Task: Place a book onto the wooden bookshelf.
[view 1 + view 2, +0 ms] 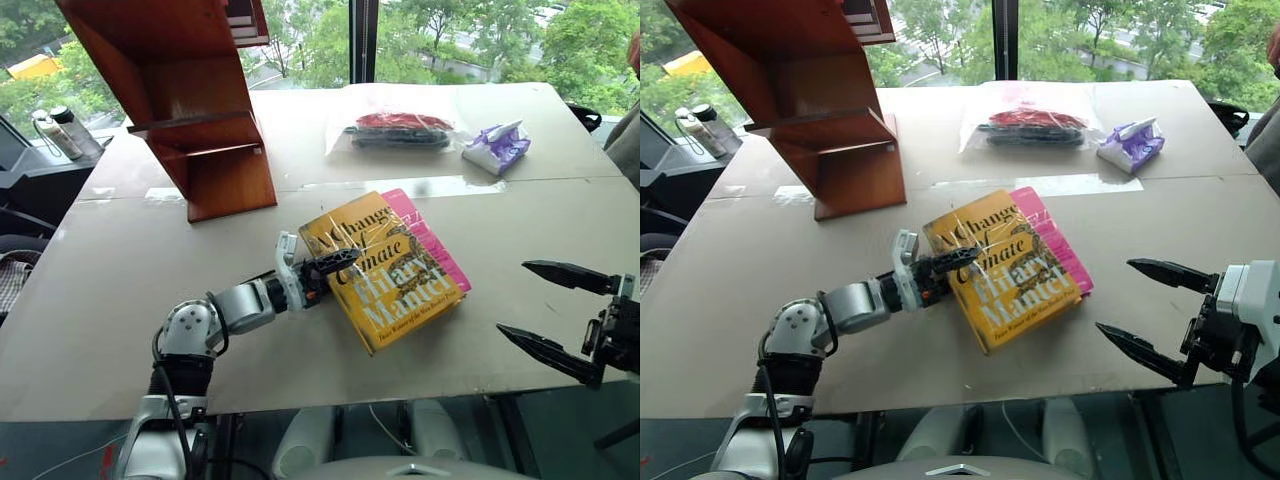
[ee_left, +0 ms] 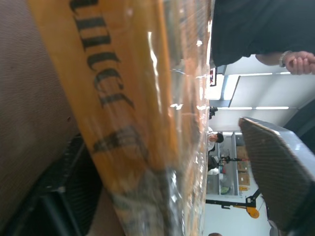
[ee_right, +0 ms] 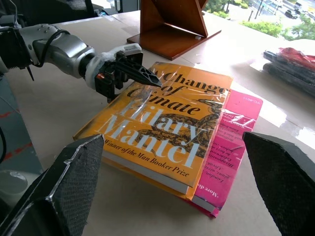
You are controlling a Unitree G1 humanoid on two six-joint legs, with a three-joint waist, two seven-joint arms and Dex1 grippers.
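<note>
The book (image 1: pixel 385 272), a thick yellow paperback with "A Change of Climate" and "Hilary Mantel" across its glossy wrapped cover, lies face up near the middle of the table (image 1: pixel 110 290), stacked on a bright pink book (image 1: pixel 432 240) whose edge peeks out at about three o'clock of it. The left gripper (image 1: pixel 335 266) reaches in from eight o'clock, one black finger lying over the cover by the title; its left wrist view has the yellow spine close between the fingers, so it looks to be straddling that edge, though whether the fingers are actually pressing on the book I cannot tell. The right gripper (image 1: pixel 1145 312) hangs above the table inside its near edge at four o'clock of the book, well apart from it, its two pointed fingers (image 3: pixel 71 184) spread wide with nothing between them. The wooden bookshelf (image 1: pixel 200 120), glossy reddish-brown with slanted sides, stands at eleven o'clock. At one o'clock lie a clear plastic bag with red and dark contents (image 1: pixel 398 130) and, just beside it, a small purple and white packet (image 1: pixel 497 148).
</note>
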